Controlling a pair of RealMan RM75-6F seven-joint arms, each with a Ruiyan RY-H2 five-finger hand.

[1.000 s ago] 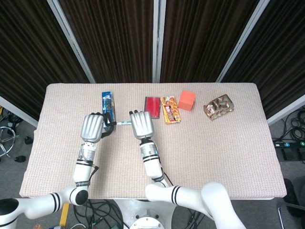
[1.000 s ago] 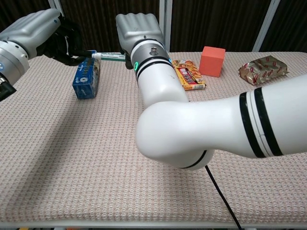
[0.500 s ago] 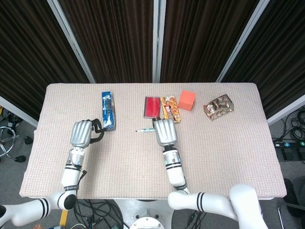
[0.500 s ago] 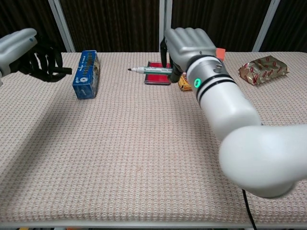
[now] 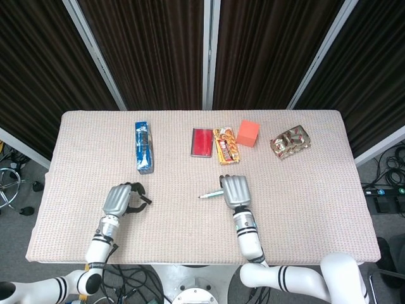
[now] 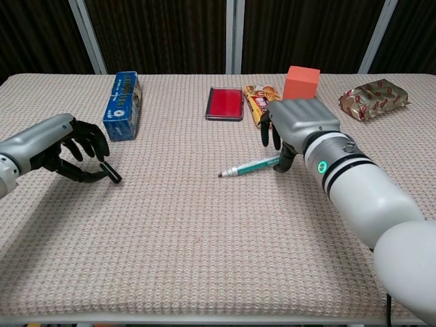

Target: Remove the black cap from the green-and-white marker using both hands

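One table (image 5: 329,209) with a beige woven cover carries everything, and two hands work low over its near half.

The right hand (image 5: 235,190) is open over the one green-and-white marker's rear end, fingers hanging down beside it. The bared tip points away toward the other hand, and in the chest view the body lies nearly flat at the cloth (whether it touches I cannot tell).

The left hand (image 6: 76,150) sits well apart from the right, with its dark fingers (image 6: 92,141) curled in around the one black cap (image 6: 110,172), which sticks out below them with its free end at the cloth. The cap is off the marker.

Five other things lie in a loose row beyond both hands, well apart from them. Largest is one blue box (image 5: 144,146), lying lengthwise beyond the left hand. One crinkled foil-wrapped packet (image 5: 290,140) sits far off to the outer side of the right hand. One yellow snack packet (image 5: 226,145) lies straight beyond the right hand, with one flat red case (image 5: 202,141) just beside it on the side nearer the left hand. One orange cube (image 5: 247,133) stands on the snack packet's other side, close to it.
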